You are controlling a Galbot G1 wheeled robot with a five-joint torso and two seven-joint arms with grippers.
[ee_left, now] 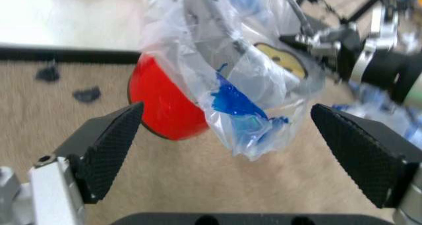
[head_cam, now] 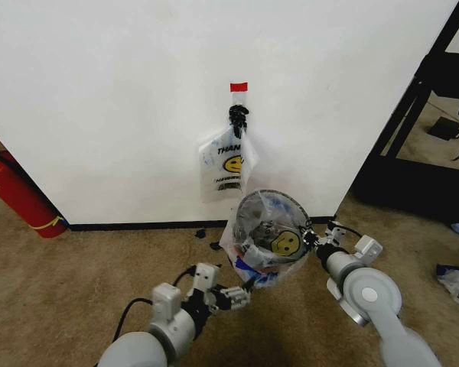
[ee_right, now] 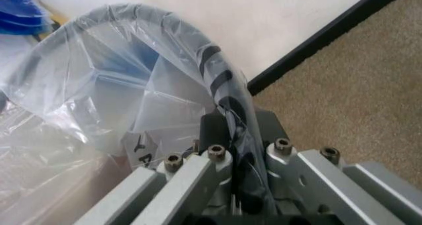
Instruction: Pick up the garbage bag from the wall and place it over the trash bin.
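Two grey-and-silver robot arms with rounded joints, black cables and silver screws behind black, diamond-textured fingers (ee_left: 108,148).

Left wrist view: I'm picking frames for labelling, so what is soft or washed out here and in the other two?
Left wrist view: the garbage bag and left pincer pads are fairly sharp; the wall behind is blown out. Right wrist view: the right pincer is in focus and the bag's far side goes hazy. Head view: evenly lit, wall bright.
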